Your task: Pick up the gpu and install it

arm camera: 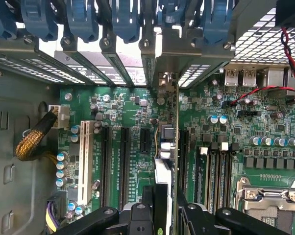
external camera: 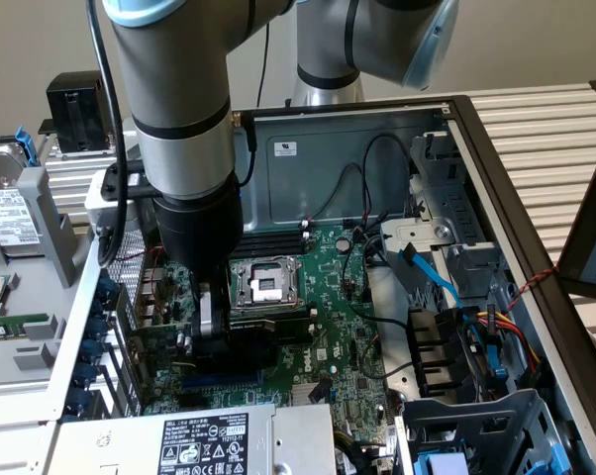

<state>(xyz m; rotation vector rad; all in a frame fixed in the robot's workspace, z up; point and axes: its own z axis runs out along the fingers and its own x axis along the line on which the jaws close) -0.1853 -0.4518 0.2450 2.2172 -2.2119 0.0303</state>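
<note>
Wrist view looks straight along the gpu [arm camera: 163, 167], seen edge-on: a thin green board with a pale metal part on it, standing upright on its long edge above the motherboard [arm camera: 133, 142]. The jaws are partly closed and grip it from both sides, with a black finger [arm camera: 148, 210] against each face. The card's far end reaches the row of rear slot openings in the case, under the blue clips [arm camera: 124, 19]. On one side of it lie two long black slots [arm camera: 107, 166] and a white slot [arm camera: 84, 161]. On the other side are a set of shorter black slots [arm camera: 213, 171] and a corner of the processor socket [arm camera: 267, 200]. Whether the card's lower edge is down in a slot I cannot tell. A braided cable [arm camera: 35, 139] lies against the grey case metal beyond the white slot.

In the exterior view the arm [external camera: 179, 109] comes down from twelve o'clock into the open computer case [external camera: 357, 148], which rests on a slatted worktop [external camera: 546, 119]. The jaws and card sit at about eight o'clock from the processor socket, just beside it and low over the motherboard. The power supply [external camera: 194, 440] is at six o'clock from them. A blue cable [external camera: 432, 277] is at three o'clock from the socket, and a hard drive [external camera: 6, 213] lies outside the case at nine o'clock.
</note>
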